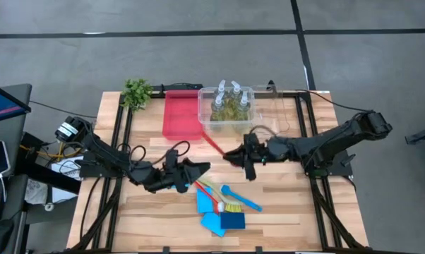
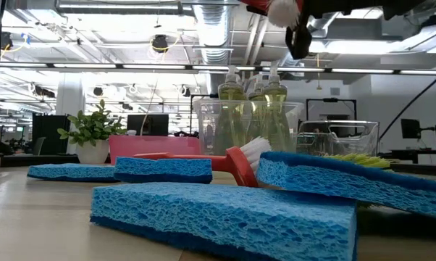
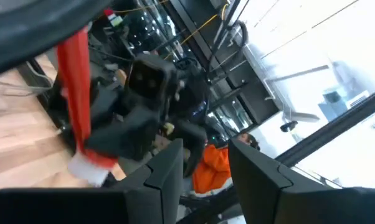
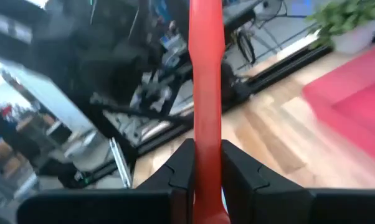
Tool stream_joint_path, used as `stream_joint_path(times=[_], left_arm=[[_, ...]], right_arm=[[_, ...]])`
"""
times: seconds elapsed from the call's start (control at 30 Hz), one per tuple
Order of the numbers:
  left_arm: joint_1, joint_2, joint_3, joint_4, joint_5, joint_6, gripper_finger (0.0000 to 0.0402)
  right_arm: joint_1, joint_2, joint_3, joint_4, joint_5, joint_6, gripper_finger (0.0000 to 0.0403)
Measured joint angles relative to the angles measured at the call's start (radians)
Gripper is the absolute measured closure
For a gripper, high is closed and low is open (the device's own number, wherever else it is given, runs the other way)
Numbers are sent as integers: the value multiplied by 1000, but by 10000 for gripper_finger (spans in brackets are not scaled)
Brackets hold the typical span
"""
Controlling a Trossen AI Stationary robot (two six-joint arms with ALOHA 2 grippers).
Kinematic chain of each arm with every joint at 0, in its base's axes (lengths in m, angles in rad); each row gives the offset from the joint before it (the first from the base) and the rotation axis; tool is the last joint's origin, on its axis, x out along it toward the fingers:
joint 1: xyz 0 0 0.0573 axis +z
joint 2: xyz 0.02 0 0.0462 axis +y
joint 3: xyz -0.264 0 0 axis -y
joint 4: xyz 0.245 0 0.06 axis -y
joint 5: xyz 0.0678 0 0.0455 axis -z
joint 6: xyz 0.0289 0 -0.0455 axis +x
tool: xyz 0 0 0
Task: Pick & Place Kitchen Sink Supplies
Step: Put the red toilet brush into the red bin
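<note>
My right gripper [image 1: 230,153] [image 4: 206,163] is shut on a red brush [image 1: 214,143], held above the table's middle, in front of the clear bin [image 1: 205,121] that holds the bottles of yellow-green liquid [image 1: 230,104]. My left gripper [image 1: 198,170] [image 3: 203,158] is open and touches nothing, close to the left of the right gripper. Nearer me lie the blue sponges [image 1: 216,217] [image 2: 225,217], one of them propped up at a tilt, with a second red brush [image 2: 236,165], a blue brush [image 1: 242,198] and a yellow brush [image 1: 230,207] among them. My right gripper pinches the red brush's handle [image 4: 206,134] between its two fingers [image 4: 182,169], near the white bristle end [image 2: 281,10]. The handle sticks out ahead of the fingers, toward the red tray. The brush is lifted clear of the table.
A red tray [image 1: 178,116] lies left of the bottle bin, and a second clear bin [image 1: 283,109] stands to its right. A small green plant [image 1: 137,92] sits at the far left corner. Bare wood lies at the table's near left and near right.
</note>
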Motion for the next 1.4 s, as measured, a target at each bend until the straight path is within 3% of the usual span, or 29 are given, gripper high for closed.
stream_joint_path(times=[0.43,1.2,1.4], left_arm=[[52,-1,0,7,-65,76,272],[161,-2,2,9,-56,73,272],[180,-3,2,10,1,72,277]], right_arm=[[69,9,-3,140,-33,8,355],[95,9,-5,67,-40,10,355],[95,9,-5,67,-42,8,354]])
